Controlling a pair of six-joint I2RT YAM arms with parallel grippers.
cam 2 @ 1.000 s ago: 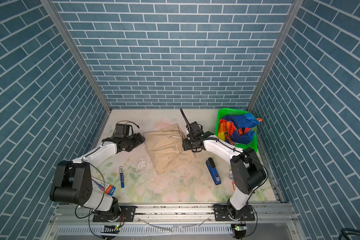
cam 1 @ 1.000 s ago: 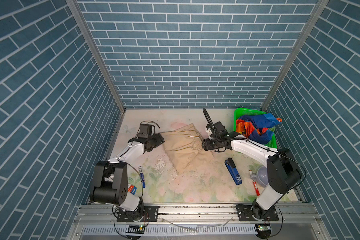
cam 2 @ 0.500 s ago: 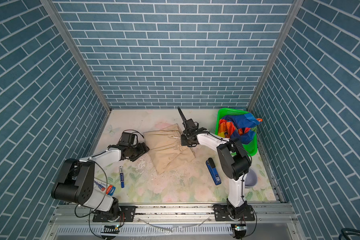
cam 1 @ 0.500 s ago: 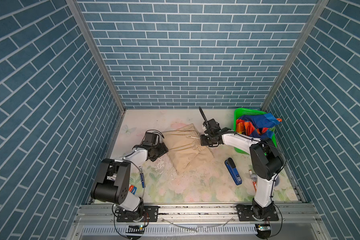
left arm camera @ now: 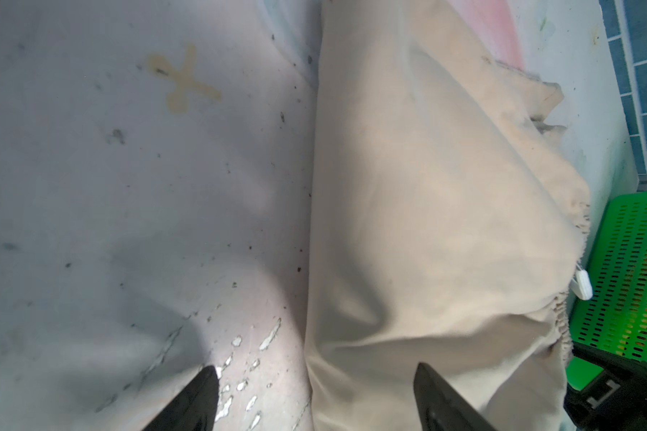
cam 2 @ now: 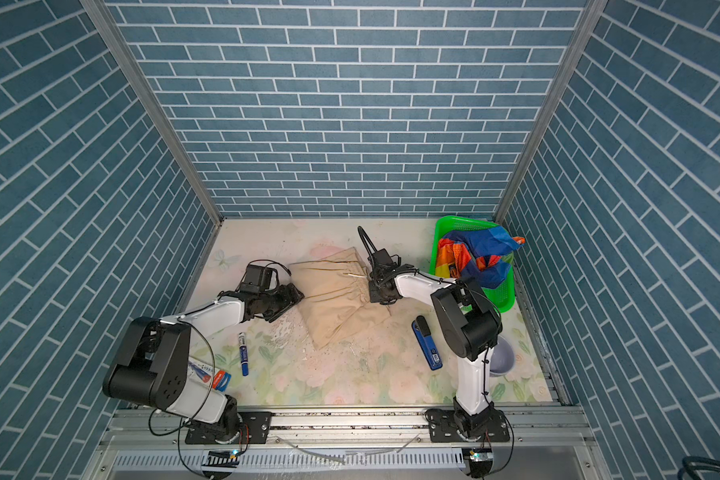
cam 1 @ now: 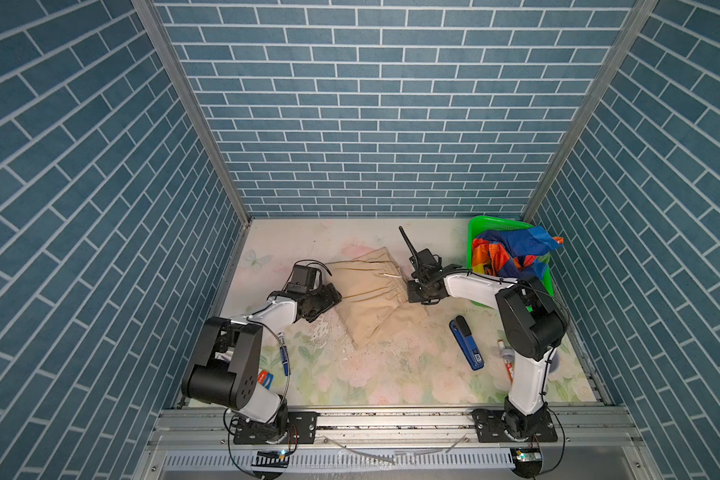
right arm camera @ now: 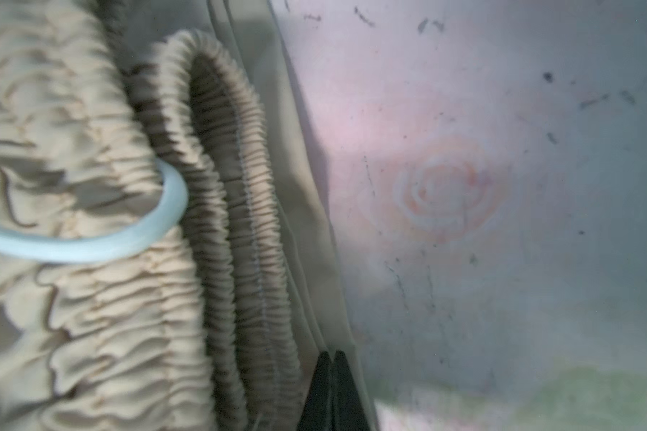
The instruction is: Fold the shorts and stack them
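tan shorts look half folded; rainbow shorts heaped in the basket; left gripper wide open, empty; right gripper shut by the waistband, can't tell if it's got cloth

Blue brick-pattern walls enclose a worn floral tabletop.

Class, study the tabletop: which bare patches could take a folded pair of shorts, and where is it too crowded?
Front middle of the table is bare: bordered by the beige shorts behind, the marker on the left, the blue stapler on the right. The back strip between shorts and wall is free too. Crowded: the right side, around the green basket.
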